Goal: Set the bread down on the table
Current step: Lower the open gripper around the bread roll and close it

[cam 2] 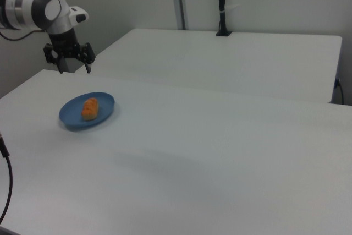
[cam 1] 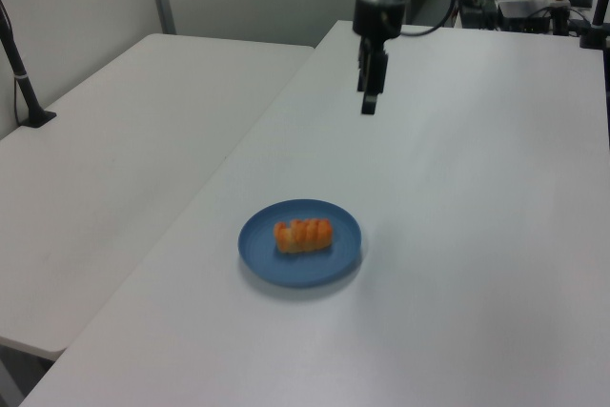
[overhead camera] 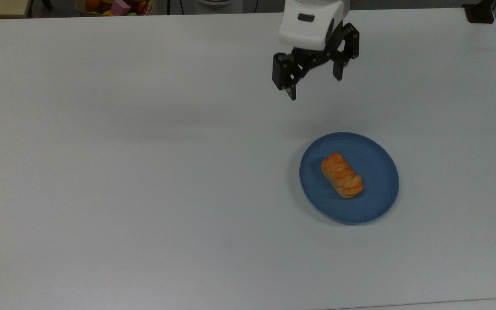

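- bread (overhead camera: pixel 342 175): orange-golden, streaked glaze
- plate (overhead camera: pixel 377 202): plain blue
- bench (overhead camera: pixel 144 172): plain white
- tool (overhead camera: pixel 315 88): black fingers, white housing above
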